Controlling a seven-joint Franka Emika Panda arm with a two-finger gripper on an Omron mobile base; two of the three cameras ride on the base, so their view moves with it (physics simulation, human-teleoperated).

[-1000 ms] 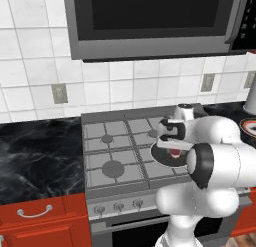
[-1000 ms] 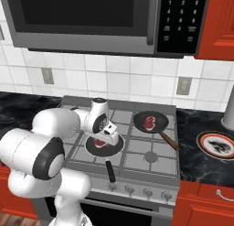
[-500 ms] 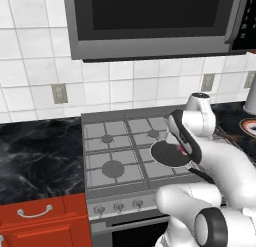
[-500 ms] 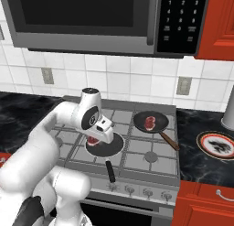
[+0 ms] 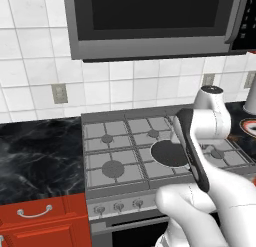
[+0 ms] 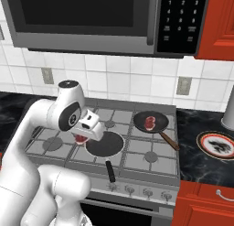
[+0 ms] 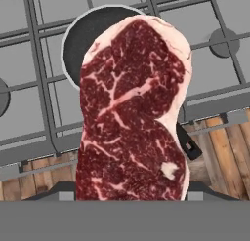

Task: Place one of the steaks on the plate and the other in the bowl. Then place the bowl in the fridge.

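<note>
Red marbled steak [image 7: 133,113] pinched in gripper [image 6: 82,137], lifted above near pan [image 6: 105,144].
Second steak [image 6: 150,123] in far pan [image 6: 151,122]; plate [image 6: 220,145] at right bare; bowl and fridge steps pending.

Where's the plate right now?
The plate sits on the black counter at the far right of the right base view, just right of the stove, beyond the pan holding the other steak.

1. White tiled wall [image 5: 30,51] with grey outlets [image 6: 47,75].
2. Dark microwave [image 6: 91,19] mounted above a grey gas stove [image 5: 115,153].
3. Black marbled counter [image 5: 35,158] over red cabinets [image 5: 35,221].
4. Wooden floor [image 7: 224,157].
</note>
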